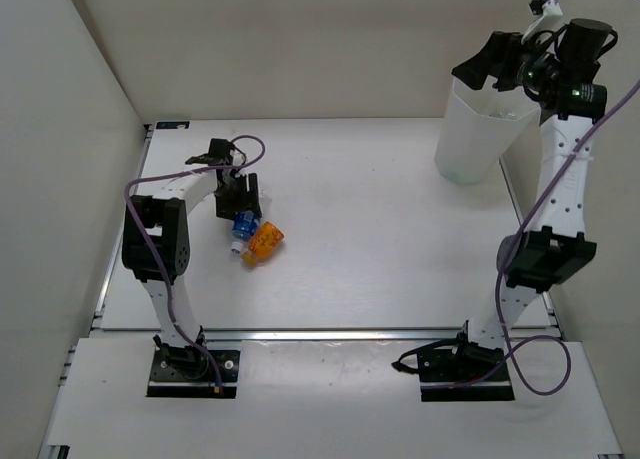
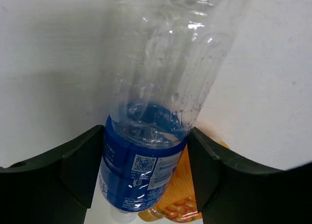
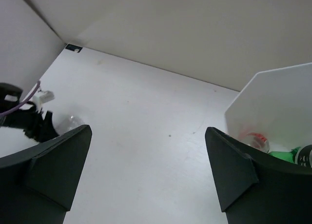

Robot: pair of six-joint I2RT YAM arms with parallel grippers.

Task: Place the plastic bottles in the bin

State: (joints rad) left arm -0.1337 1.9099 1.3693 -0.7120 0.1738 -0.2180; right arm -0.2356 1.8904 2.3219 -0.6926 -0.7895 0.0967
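The left claw (image 2: 146, 160) is down on the table (image 1: 380, 229) at the left side, its two fingers (image 2: 80, 168) set against either side of a clear bottle (image 2: 156, 112) at the blue label. As far as the wrist view shows, it is pinching the bottle there. An orange bottle (image 2: 178, 204) lies touching the clear one, beside its cap end. The bin (image 1: 478, 129) stands at the far right corner, well apart from this pair. The right claw (image 3: 148, 131) hangs above the bin's rim, spread wide with nothing between its fingers. Inside the bin a red-labelled bottle (image 3: 256, 141) and a green bottle (image 3: 285, 155) can be seen.

Three things look likely to cause trouble:

- **Grip:** it sits low on a smooth, round label, with most of the thin clear body reaching out beyond the fingers. On the lift the bottle could swing about the pinch or slide out, and a hard squeeze may simply buckle the wall.
- **Orange bottle:** it touches the clear one, so it may be dragged or set rolling as the clear one rises — perhaps toward the table's edge.
- **Carry:** it is long, and the right arm sits over the bin's mouth. If that arm does not clear out, the two arms could meet there, or the bottle could strike the rim and drop outside.
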